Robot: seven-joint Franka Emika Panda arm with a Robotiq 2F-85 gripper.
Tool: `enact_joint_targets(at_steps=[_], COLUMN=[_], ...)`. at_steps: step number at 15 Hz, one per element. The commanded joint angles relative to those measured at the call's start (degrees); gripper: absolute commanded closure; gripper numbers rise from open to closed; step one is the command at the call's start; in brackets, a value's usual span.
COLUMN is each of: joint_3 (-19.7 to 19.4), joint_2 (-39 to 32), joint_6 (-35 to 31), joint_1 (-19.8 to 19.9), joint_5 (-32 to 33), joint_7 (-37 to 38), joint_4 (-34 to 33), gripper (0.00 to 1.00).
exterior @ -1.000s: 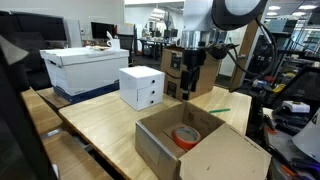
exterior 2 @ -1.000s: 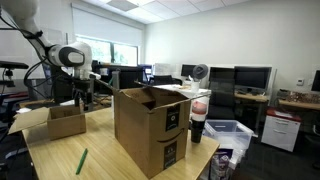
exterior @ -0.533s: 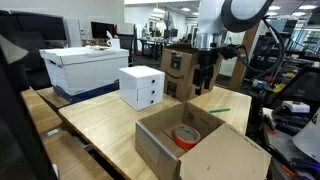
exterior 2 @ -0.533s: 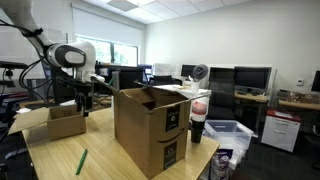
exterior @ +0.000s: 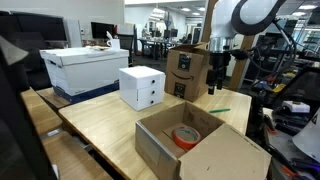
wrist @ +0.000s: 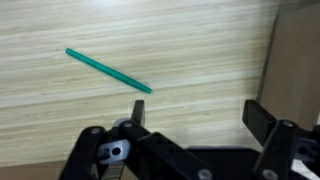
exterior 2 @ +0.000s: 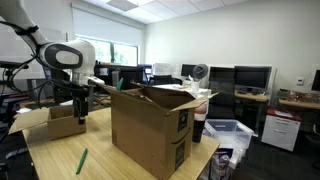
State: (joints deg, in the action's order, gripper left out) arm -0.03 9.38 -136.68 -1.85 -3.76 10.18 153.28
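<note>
Jaws released, spread wide, nothing between them, hanging over the light wooden table (exterior: 100,120) and clear of its surface. The nearest thing is a thin green stick (wrist: 108,71). It lies flat on the wood, diagonal in the wrist view, ahead of the jaws and not touching them. In an exterior view the stick (exterior: 219,110) lies under the jaws, between the tall brown cardboard box (exterior: 185,72) and the low open cardboard box (exterior: 225,160), close to the table's edge on that side. A red tape roll (exterior: 185,137) lies inside the low box. The white three-drawer box (exterior: 142,87) stands well apart, beyond the tall box. In the wrist view there is bare wood all round the stick, with a cardboard wall (wrist: 295,60) closing off one side just beside the jaws; can't tell which box it belongs to. Tightest room is that wall and the table edge.
</note>
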Motion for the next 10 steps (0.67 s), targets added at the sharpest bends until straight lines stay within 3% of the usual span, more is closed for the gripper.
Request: enact_joint_targets(at_steps=[1, 6, 9, 10], joint_3=[-2.0, -3.5, -3.7, -3.8], joint_2=[4.9, 9.3, 9.6, 11.8], joint_6=[1.2, 3.7, 6.8, 7.0], joint_1=[0.8, -1.0, -1.5, -1.5], joint_5=[-2.9, -7.3, -7.7, -7.0], joint_7=[-9.3, -20.1, -23.6, -25.0], joint_4=[4.8, 7.4, 5.5, 7.9], gripper=[0.0, 0.0, 0.0, 0.0])
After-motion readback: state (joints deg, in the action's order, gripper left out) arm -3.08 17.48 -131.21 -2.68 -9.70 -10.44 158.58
